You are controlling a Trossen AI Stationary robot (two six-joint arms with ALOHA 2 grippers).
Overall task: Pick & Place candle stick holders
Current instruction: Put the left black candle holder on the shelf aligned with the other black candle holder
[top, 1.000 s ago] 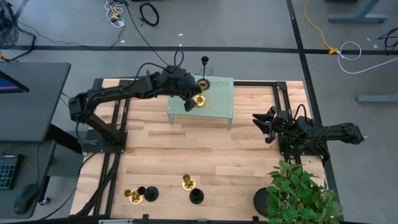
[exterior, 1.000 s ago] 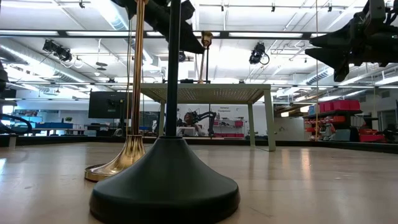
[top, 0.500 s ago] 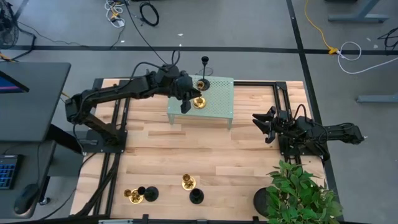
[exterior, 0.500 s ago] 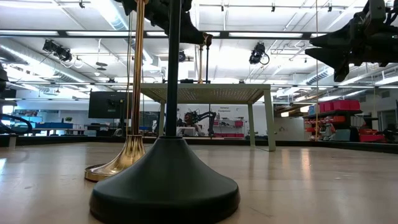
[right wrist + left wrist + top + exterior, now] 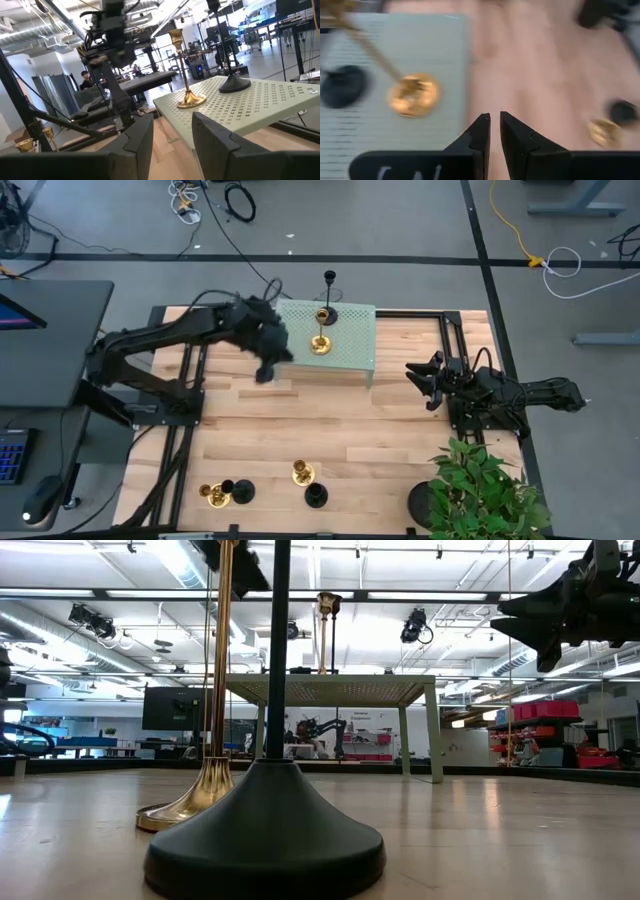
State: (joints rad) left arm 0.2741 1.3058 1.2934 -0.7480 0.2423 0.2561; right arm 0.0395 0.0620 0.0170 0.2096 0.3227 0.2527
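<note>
A gold candlestick holder point(image 5: 320, 340) stands upright on its round base on a pale green perforated stand point(image 5: 352, 352). A black holder point(image 5: 329, 310) stands at the stand's far edge. Both also show in the left wrist view, the gold one point(image 5: 414, 94) and the black one point(image 5: 342, 86). My left gripper point(image 5: 268, 366) hovers off the stand's left corner, open by a narrow gap point(image 5: 494, 122) and empty. My right gripper point(image 5: 425, 385) waits open point(image 5: 172, 130) at the table's right. Two gold holders point(image 5: 212, 494) point(image 5: 302, 473) and two black holders point(image 5: 240, 491) point(image 5: 316, 496) stand near the table's near edge.
A leafy green plant point(image 5: 485, 490) in a dark pot point(image 5: 425, 505) fills the near right corner. Black frame rails point(image 5: 185, 430) run along the table's left and right sides. In the low view a black holder's base point(image 5: 265, 830) and a gold one point(image 5: 195, 802) stand close in front.
My left gripper has drawn back from the gold holder on the stand, going toward the table's left and near edges. The holder stays behind, upright on the stand, free of the gripper.
</note>
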